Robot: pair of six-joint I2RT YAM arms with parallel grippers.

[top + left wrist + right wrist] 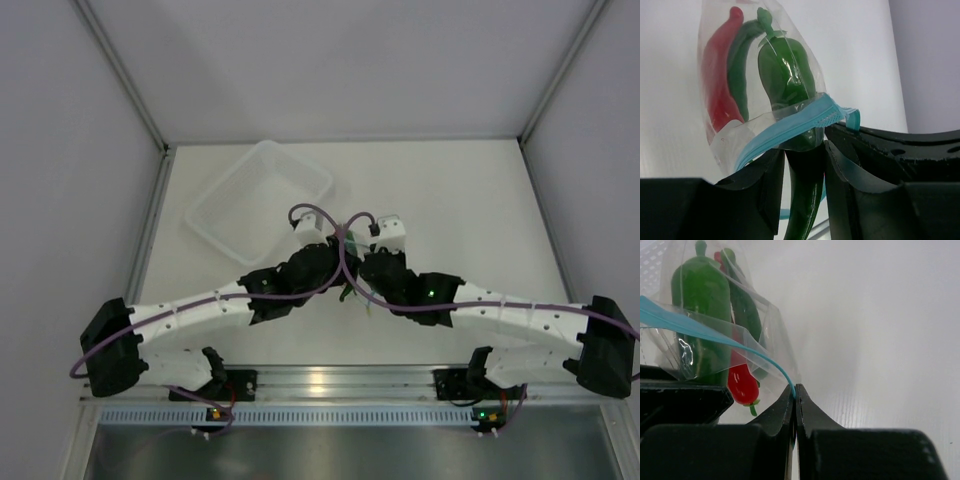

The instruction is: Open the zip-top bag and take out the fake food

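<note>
Left gripper point(330, 243) and right gripper point(358, 245) met mid-table, the small clear crinkly zip-top bag point(350, 238) between them, near a clear rigid tub point(215, 215). On the left wrist, narrow jaws flanked a green plastic chili pepper point(805, 200) poking from the bag; whether they pinched it, I couldn't tell. On the right wrist, jaws clamped its teal zip strip point(700, 330).

A clear, crinkly zip-top bag point(725, 142) with a teal zip strip contains one red and two green chili peppers point(785, 70).
</note>
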